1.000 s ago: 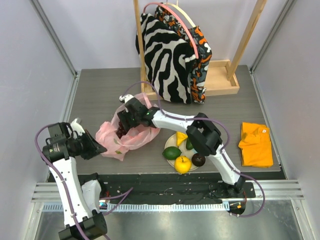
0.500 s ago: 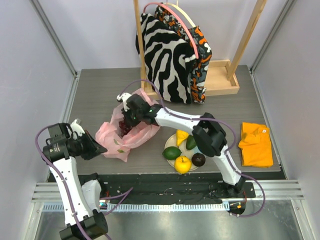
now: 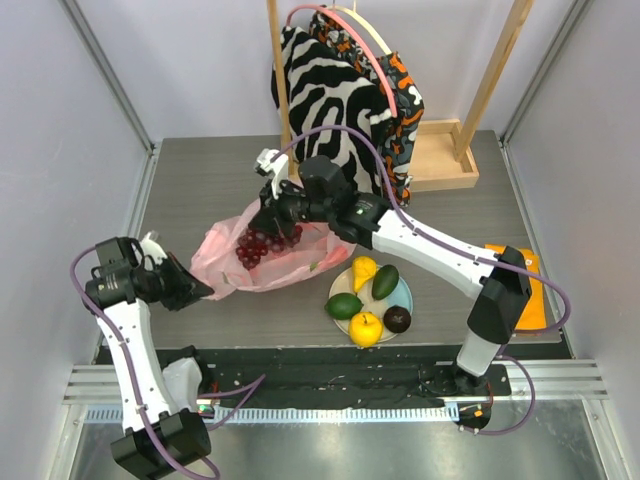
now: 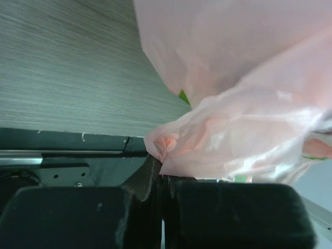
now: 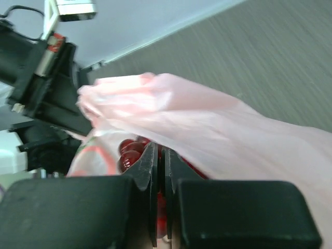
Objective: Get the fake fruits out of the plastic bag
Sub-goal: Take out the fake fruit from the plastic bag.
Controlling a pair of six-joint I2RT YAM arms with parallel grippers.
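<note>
The pink plastic bag [image 3: 225, 262] lies at left centre, its mouth lifted. My left gripper [image 3: 195, 288] is shut on the bag's near-left corner; in the left wrist view the crumpled pink film [image 4: 233, 114] is pinched at its jaws [image 4: 161, 174]. My right gripper [image 3: 278, 222] is shut on the dark red grape bunch [image 3: 260, 245], which is still inside the bag's mouth. In the right wrist view the grapes [image 5: 127, 153] show red beside the nearly closed jaws [image 5: 162, 155]. Several fake fruits lie on the plate [image 3: 405, 297]: a yellow pear [image 3: 363, 270], two green ones, an orange-yellow one [image 3: 365, 327] and a maroon one [image 3: 397, 319].
A zebra-striped cloth bag [image 3: 325, 110] hangs on a wooden rack [image 3: 440, 165] at the back. A folded orange cloth [image 3: 528, 258] lies at the right, partly behind my right arm. A small green patch [image 4: 182, 95] shows through the bag's film.
My right gripper shut on the grape bunch inside the bag and raised it up and back. The bag's mouth rose with it. The left gripper kept its hold.
</note>
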